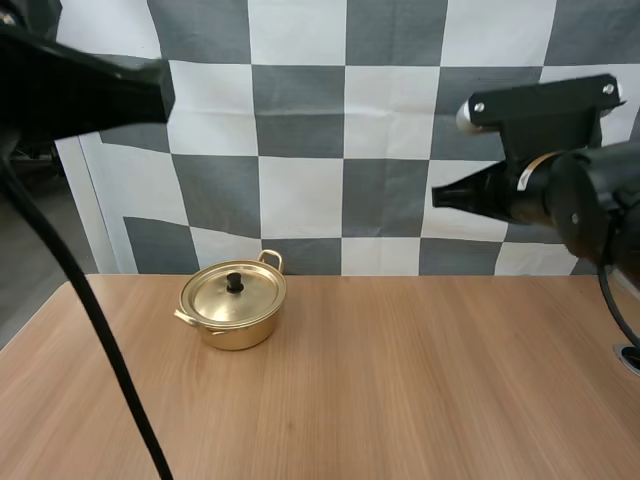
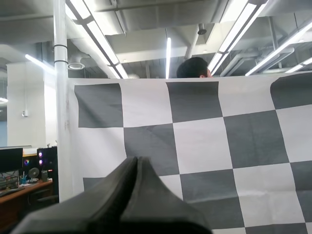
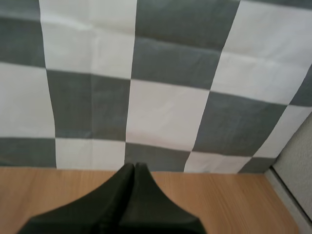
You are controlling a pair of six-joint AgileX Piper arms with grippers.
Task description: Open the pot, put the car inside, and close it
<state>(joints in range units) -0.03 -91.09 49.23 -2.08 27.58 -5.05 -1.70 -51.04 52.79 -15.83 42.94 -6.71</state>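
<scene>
Closed and empty, the left hand (image 2: 136, 163) and right hand (image 3: 134, 168) hang high above the lidded small round golden metal pot (image 1: 232, 312) on the tabletop (image 1: 420, 380). Reaching its black knob (image 1: 234, 283) unopened could shove the pot.

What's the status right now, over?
Left gripper shut, empty, up high. Right gripper shut, empty, up high. Pot on table, lid on. Nothing blocking the pot.

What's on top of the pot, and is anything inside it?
The lid, with its black knob, sits on the pot. It covers the inside, so contents cannot be seen.
</scene>
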